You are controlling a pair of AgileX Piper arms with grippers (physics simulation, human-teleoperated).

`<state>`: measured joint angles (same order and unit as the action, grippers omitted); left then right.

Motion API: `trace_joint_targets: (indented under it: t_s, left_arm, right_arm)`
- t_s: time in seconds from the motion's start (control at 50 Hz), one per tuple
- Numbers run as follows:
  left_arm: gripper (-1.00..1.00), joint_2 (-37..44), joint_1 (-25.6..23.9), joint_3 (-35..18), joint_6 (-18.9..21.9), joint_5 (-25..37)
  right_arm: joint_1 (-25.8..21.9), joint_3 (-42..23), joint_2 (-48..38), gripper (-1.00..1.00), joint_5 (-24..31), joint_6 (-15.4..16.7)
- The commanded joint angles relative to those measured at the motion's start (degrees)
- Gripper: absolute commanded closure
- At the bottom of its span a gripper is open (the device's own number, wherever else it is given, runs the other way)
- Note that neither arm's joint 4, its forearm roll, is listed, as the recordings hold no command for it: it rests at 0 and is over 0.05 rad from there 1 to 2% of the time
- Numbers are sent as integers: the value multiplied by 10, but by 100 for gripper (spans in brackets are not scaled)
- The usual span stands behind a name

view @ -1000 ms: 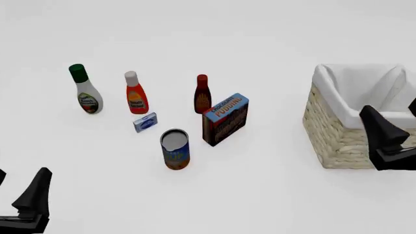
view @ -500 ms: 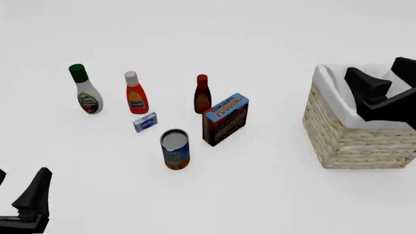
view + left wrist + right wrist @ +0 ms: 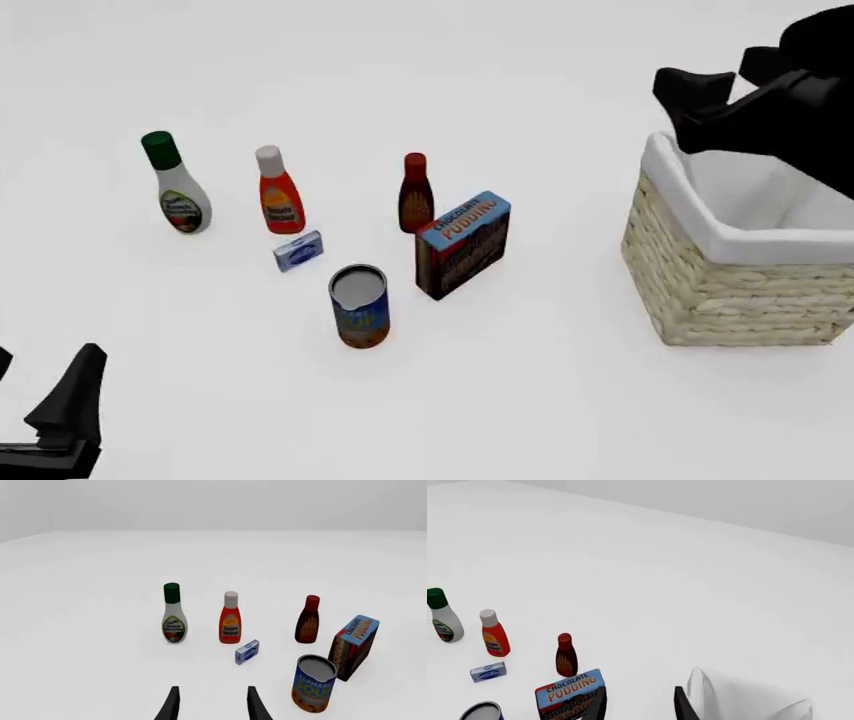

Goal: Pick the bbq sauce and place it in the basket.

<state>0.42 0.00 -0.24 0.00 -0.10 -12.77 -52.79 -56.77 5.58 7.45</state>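
Note:
The bbq sauce (image 3: 415, 195) is a dark brownish-red bottle with a red cap. It stands upright mid-table just behind a pudding box, and shows in the left wrist view (image 3: 309, 622) and the right wrist view (image 3: 566, 656). The wicker basket (image 3: 721, 290) with white lining stands at the right; its lining shows in the right wrist view (image 3: 747, 695). My right gripper (image 3: 721, 75) is open and empty, raised above the basket's far left corner. My left gripper (image 3: 40, 370) is open and empty at the near left edge, far from the bottle.
A white bottle with a green cap (image 3: 178, 190) and an orange-red bottle with a white cap (image 3: 278, 195) stand left of the bbq sauce. A small blue box (image 3: 298, 251), a soup can (image 3: 359, 307) and a chocolate pudding box (image 3: 462, 244) sit in front of it.
My right gripper has risen from beside the basket's near side and moved away over the basket, a little leftward. The left gripper and all objects have not moved.

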Motion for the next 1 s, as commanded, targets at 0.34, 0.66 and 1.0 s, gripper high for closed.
trace_joint_targets:
  t_s: [0.34, 0.66, 1.0]
  left_arm:
    - [-100, 0, 0, 0, 0, 0]
    - [-100, 0, 0, 0, 0, 0]
    - [-100, 0, 0, 0, 0, 0]
  right_arm:
    - [-68, -232, -235, -100, 33, -14]
    - [-103, -322, -315, -100, 76, -16]
    - [-130, -459, -416, -100, 152, -39]
